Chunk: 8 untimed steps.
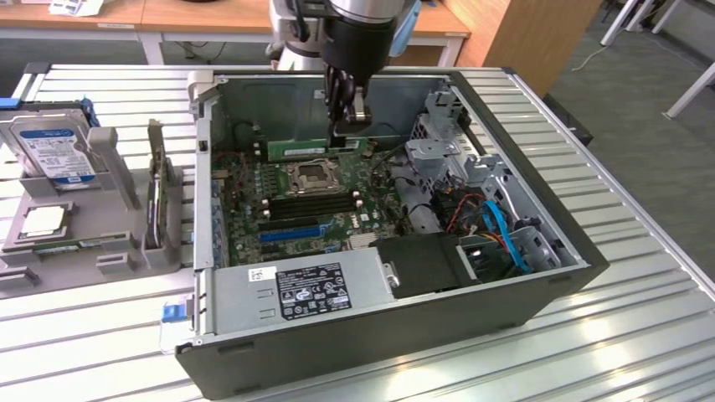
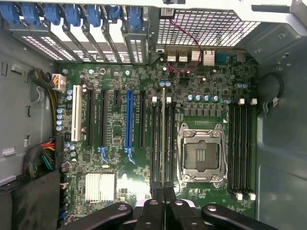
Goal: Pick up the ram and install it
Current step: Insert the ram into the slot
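Install step. Holding ram (image 2: 163,134) edge-on in nearly closed gripper (image 1: 350,126), at 12 o'clock from socket (image 1: 311,174), exterior view. Probably needs straight, even seating.

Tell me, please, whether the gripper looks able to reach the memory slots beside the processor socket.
Probably yes: the case stands open, and the gripper, holding the ram, hangs right over those memory slots by the processor socket, nothing visible in between.
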### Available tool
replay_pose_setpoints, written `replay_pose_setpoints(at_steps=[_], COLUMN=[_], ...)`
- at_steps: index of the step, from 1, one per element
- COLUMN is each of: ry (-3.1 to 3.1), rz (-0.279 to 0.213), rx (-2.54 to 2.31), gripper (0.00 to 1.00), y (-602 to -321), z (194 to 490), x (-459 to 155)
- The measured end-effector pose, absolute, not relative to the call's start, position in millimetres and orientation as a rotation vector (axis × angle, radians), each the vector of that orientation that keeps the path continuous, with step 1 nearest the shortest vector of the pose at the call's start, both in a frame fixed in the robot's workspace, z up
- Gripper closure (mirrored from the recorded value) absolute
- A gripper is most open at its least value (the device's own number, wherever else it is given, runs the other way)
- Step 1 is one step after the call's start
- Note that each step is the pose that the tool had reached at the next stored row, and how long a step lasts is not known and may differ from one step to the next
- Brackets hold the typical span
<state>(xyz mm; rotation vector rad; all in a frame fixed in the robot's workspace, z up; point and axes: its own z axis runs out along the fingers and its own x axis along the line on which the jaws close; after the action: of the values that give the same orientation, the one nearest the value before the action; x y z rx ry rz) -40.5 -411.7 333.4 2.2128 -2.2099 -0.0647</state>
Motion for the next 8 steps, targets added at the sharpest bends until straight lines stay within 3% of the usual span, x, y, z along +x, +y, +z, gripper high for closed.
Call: replay_pose_setpoints(at_steps=[8], ry=[-2.21], rz=[-0.065], rx=[2.213], gripper=[0.88], y=[-411.7], z=[326.1], x=[-40.5])
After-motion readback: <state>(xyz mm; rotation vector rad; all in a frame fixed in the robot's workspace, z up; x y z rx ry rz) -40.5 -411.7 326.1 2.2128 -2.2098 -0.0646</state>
